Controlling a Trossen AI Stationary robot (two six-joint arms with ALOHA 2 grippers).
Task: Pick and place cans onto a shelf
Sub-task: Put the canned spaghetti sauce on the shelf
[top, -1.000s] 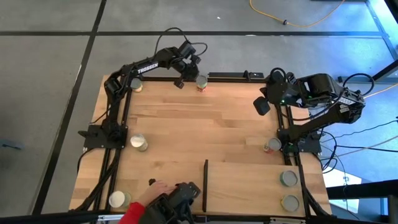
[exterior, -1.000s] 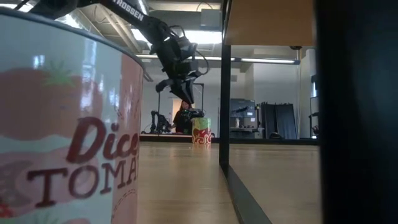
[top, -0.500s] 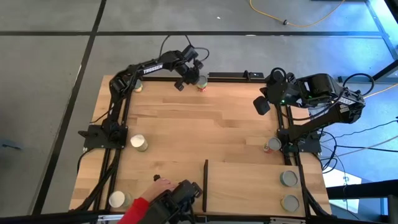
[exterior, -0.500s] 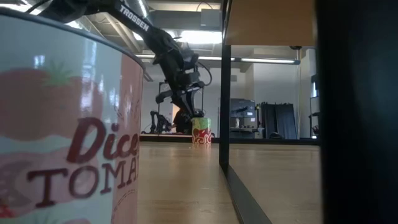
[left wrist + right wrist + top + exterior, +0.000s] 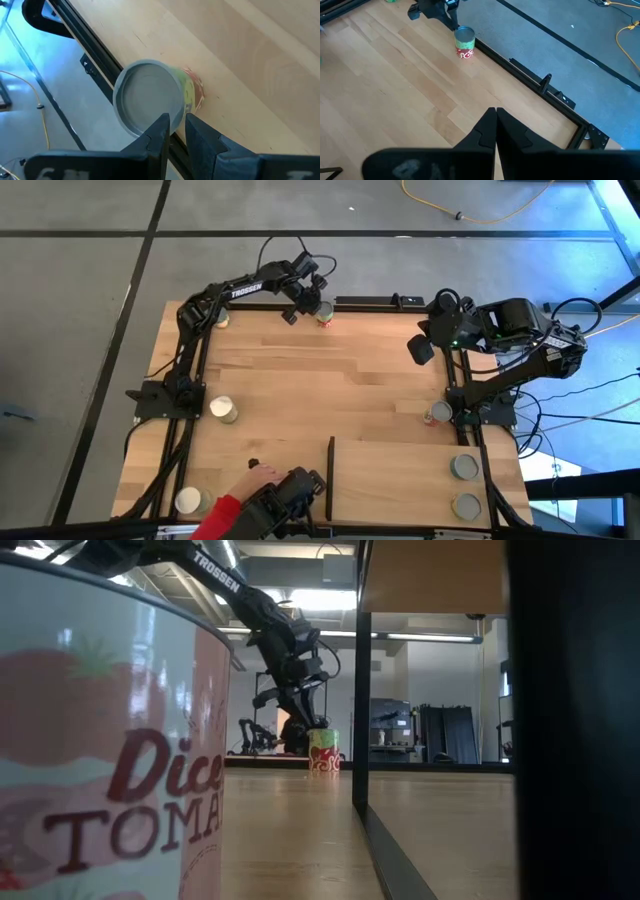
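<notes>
White "TROSSEN" lettering along the left arm (image 5: 240, 288), partly cut off in the low view, "Dice" over "TOMA", likely the start of longer words, on the near can (image 5: 110, 740)
</notes>
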